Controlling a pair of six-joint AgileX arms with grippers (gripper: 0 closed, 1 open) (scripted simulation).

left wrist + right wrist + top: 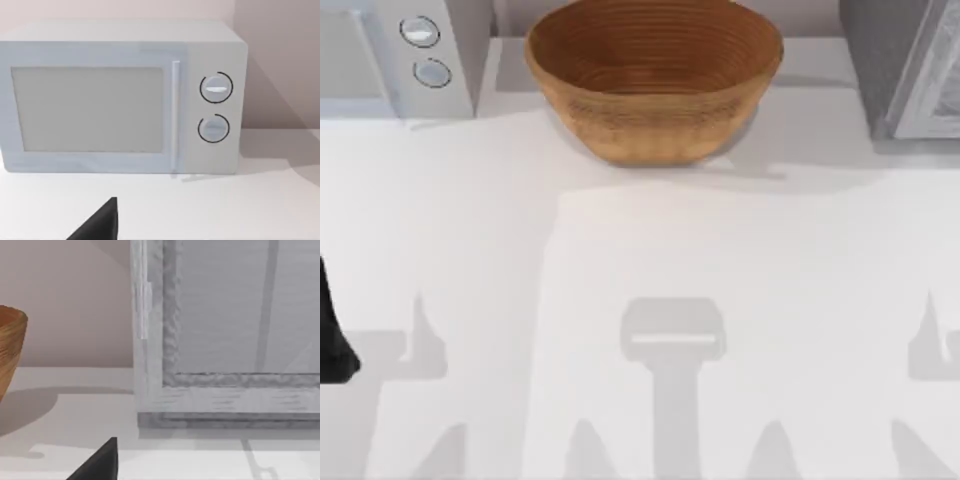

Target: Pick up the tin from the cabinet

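Your tin is nowhere to be seen on the table (pixel 650 260), so I judge it sits hidden inside the grey cabinet (pixel 905 70) at the table's back right corner, whose front (pixel 225 340) your right wrist camera faces. The left arm (pixel 332 340) waits at the table's left edge facing the microwave (pixel 120 97) in the back left corner, with the wooden bowl (pixel 653 80) mid-back. Of either pincer, I cannot tell whether it is open or closed.

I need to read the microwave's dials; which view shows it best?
The left wrist view: the microwave faces it whole, door and both dials. The top view catches its dial corner. The right wrist view faces the cabinet.
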